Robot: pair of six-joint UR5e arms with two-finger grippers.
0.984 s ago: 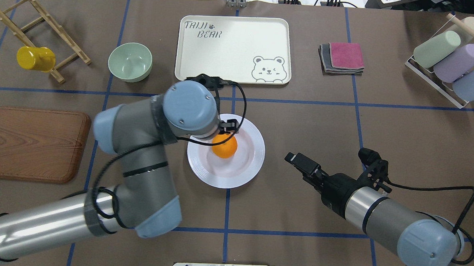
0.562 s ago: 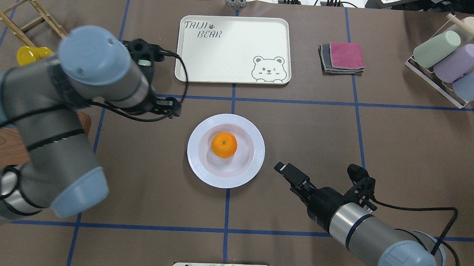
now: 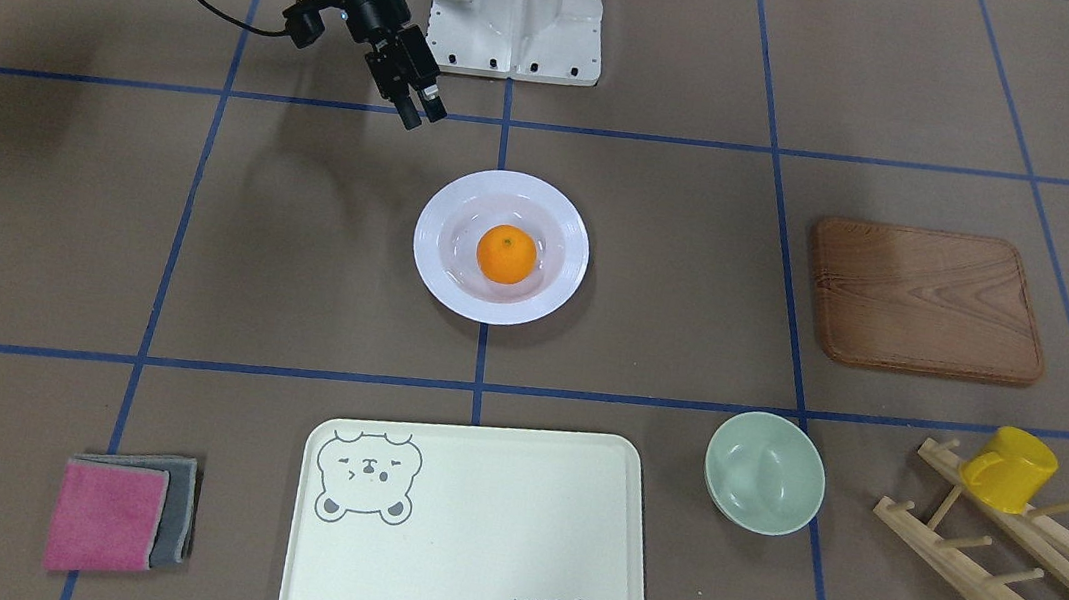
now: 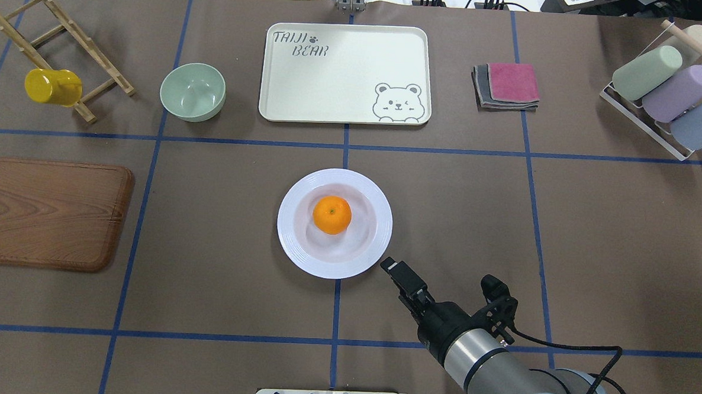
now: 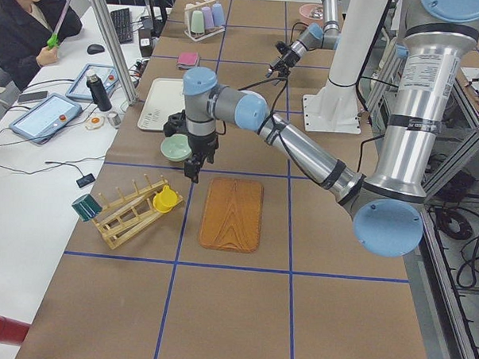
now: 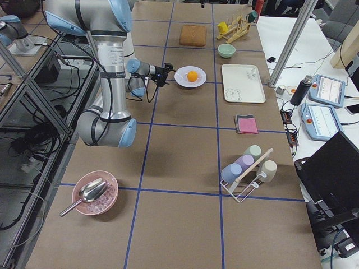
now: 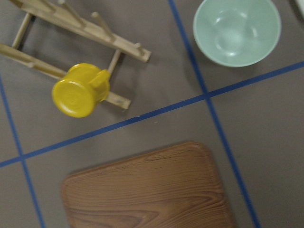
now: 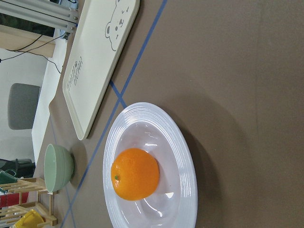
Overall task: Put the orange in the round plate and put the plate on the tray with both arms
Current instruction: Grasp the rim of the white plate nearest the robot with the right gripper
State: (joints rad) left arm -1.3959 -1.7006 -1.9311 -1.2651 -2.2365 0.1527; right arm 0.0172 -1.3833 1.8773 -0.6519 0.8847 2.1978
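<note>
Orange: the small round bright orange citrus fruit (image 4: 332, 214) sits in the well of the plate, its green stem dot facing up; nothing grips it
Plate: the glossy white round deep plate with a ridged rim (image 4: 287, 241) rests on the brown table at the middle, on a blue tape line; it is well apart from the tray
Tray: the large cream rectangular tray with a grey bear drawing (image 4: 344, 78) lies flat on the far side of the table, with nothing on it
Right gripper: the black two-finger right gripper (image 4: 394, 269) is low, just beside the plate's near rim and pointing at it; in the front-facing view its fingers stand slightly apart with nothing between them
Left gripper: the left gripper (image 5: 190, 171) hangs pointing down, high above the table's left part, between bowl and board; it is wide open
Nearby: a mint-green bowl (image 4: 192, 91) stands left of the tray; a brown wooden board (image 4: 48, 213) lies at the left edge; a yellow mug (image 4: 51, 86) hangs on a wooden rack (image 7: 85, 27); folded pink and grey cloths (image 4: 510, 84) lie right of the tray
</note>
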